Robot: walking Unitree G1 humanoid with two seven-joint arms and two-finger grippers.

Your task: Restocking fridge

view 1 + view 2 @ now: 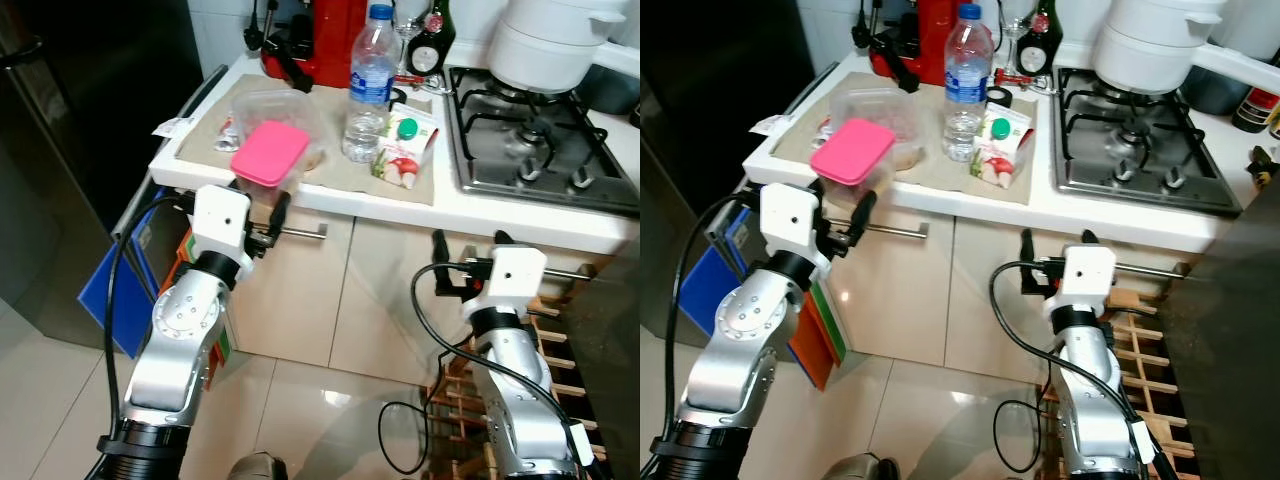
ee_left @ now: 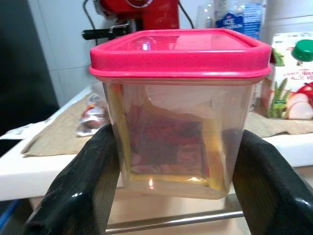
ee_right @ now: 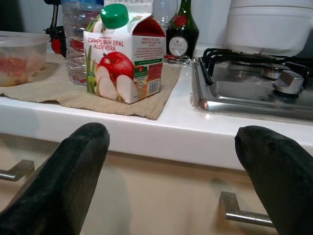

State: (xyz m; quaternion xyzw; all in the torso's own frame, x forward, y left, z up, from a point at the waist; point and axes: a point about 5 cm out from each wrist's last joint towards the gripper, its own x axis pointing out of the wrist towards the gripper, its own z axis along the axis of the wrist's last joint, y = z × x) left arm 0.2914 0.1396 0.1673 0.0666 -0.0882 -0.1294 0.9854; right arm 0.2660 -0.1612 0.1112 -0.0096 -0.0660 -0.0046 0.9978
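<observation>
left gripper [image 2: 171,166] pinching pink-lidded container [image 2: 178,107]; right gripper [image 3: 171,161] spread, facing juice carton [image 3: 124,54].

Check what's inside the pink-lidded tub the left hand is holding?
Through the clear wall of the pink-lidded tub in the left hand: reddish and yellow contents, too blurred to identify. The pink lid hides the top.

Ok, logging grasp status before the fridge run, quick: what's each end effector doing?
Left end effector: shut on the pink-lidded container.
Right end effector: open, holding nothing, below the counter edge.
</observation>
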